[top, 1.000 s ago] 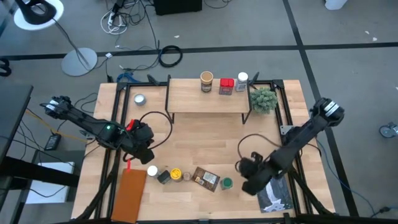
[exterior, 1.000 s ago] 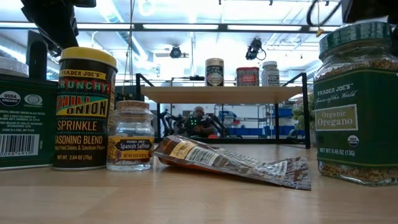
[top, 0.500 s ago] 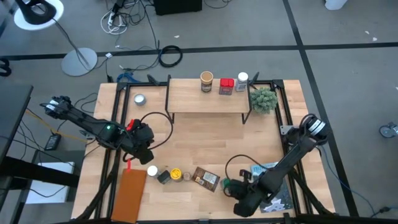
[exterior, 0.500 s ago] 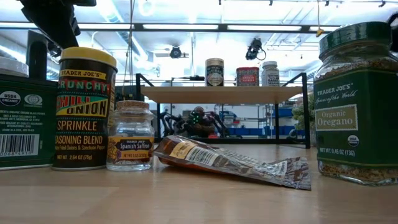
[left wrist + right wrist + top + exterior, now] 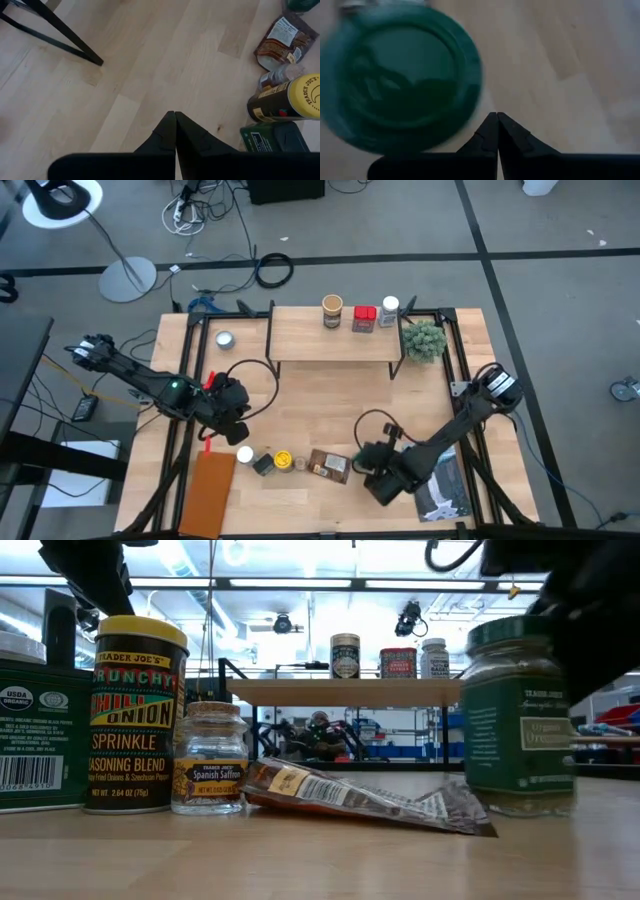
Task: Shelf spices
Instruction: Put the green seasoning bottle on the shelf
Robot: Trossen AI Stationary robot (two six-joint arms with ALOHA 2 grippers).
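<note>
The shelf (image 5: 335,340) stands at the far side with three spice jars (image 5: 363,316) on its plank. Near the near edge, a white-topped jar (image 5: 244,454), a dark green tin (image 5: 262,465), the yellow-lidded chili onion jar (image 5: 135,715), a small saffron jar (image 5: 208,760) and the brown packet (image 5: 330,467) sit on the table. The green-lidded oregano jar (image 5: 518,720) stands upright beside the packet. My right gripper (image 5: 372,472) is shut, right at the jar's lid (image 5: 402,80). My left gripper (image 5: 232,423) is shut and hovers over bare wood, far-left of the jar row. My right gripper points down from above with its shut fingers (image 5: 490,131) at the rim of the oregano jar's green lid (image 5: 472,102), on the jar's near-right side. The jar stands upright on the table and shows blurred. The lid's rim hides the touching spot, but the jar's shift toward the packet shows the push.
A small silver tin (image 5: 224,339) and a green plant (image 5: 425,340) flank the shelf. A brown board (image 5: 208,492) lies at the near left corner, and a blue-and-white book (image 5: 441,492) lies under the right arm. Bare wood spans the table's middle. A person (image 5: 318,735) sits beyond the table.
My right gripper swung toward the near edge, then came back toward the far left, at the oregano jar. The jar slid upright along the table, away from the near edge and toward the brown packet. My left arm kept still.
</note>
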